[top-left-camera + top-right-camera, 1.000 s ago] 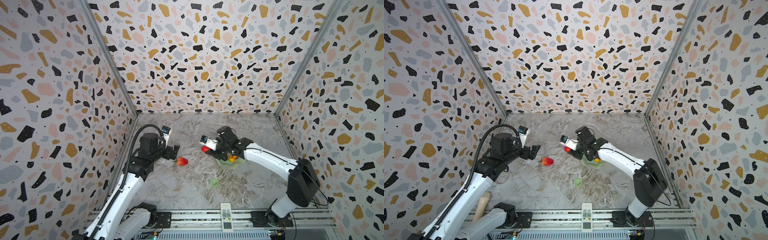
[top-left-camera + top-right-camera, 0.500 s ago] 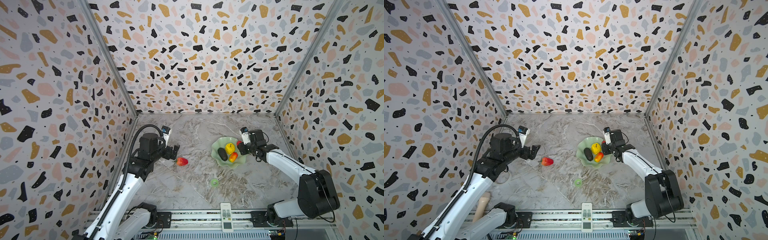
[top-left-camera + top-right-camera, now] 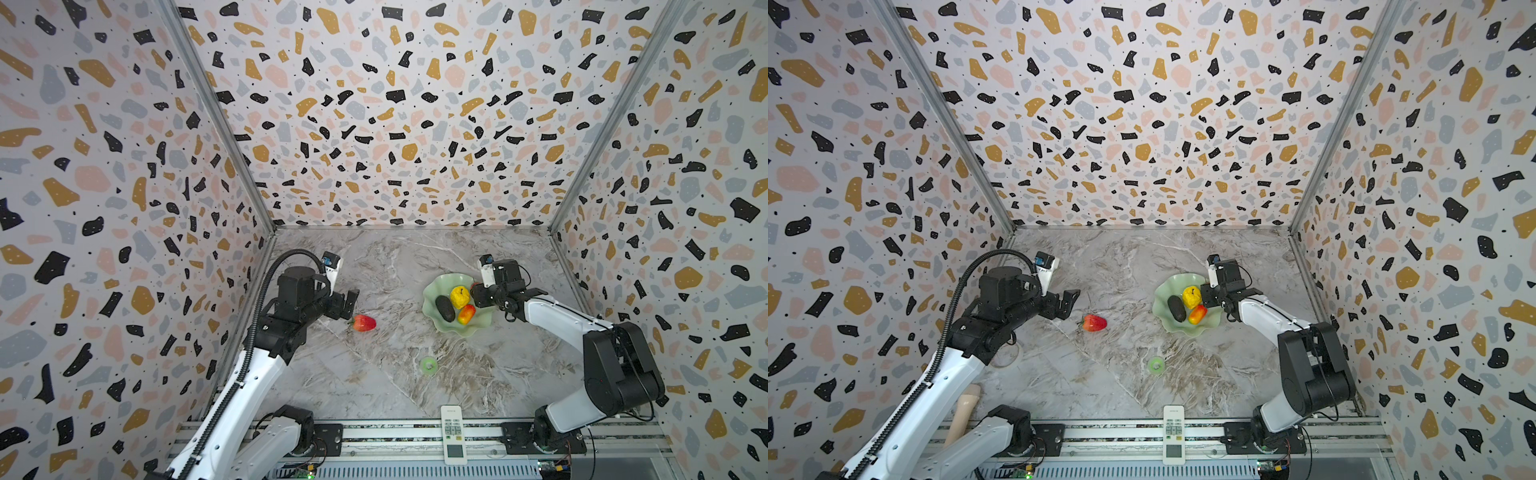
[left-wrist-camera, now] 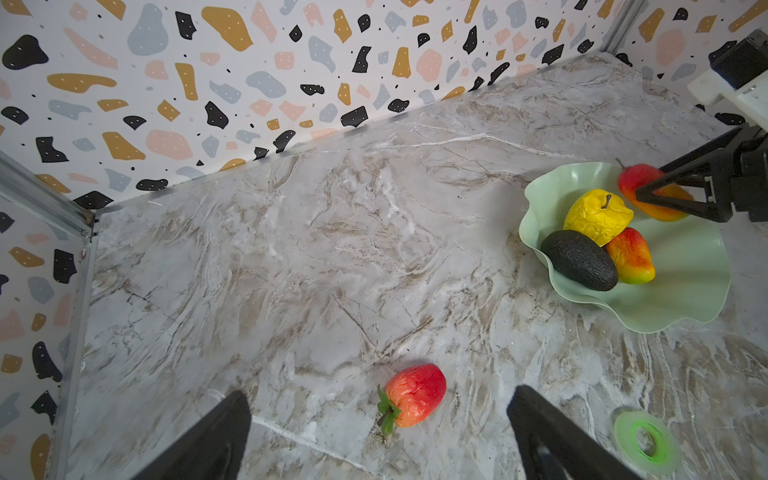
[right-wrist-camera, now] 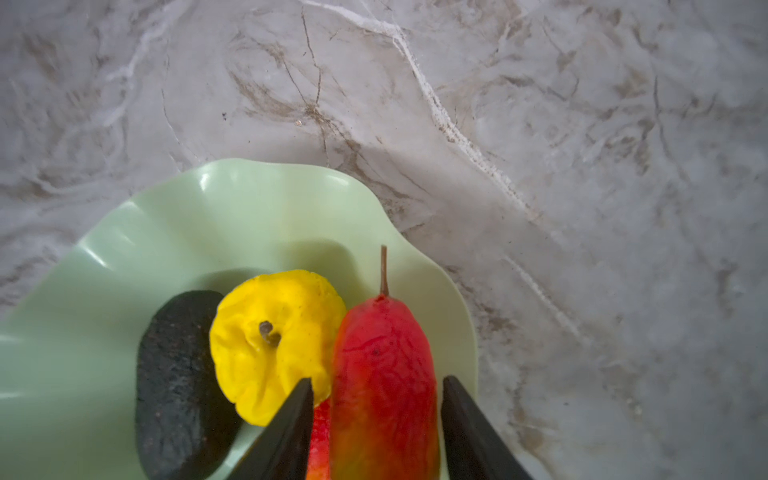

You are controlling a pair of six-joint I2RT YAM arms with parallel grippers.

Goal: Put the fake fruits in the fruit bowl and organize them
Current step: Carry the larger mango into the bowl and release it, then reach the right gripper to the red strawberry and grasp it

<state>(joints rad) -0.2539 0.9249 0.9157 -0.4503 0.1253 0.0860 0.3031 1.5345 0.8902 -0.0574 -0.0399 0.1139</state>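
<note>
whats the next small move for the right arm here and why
Probably draw the right gripper up and back, away from the fruit bowl. In the right wrist view its jaws stand apart from the red-orange fruit, which seems to lie inside the bowl beside the yellow fruit, so it looks placed.

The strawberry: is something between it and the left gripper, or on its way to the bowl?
Nothing visible. The strawberry lies on bare table just before the open left gripper, and only bare table separates it from the bowl. The green ring lies off to the side.
</note>
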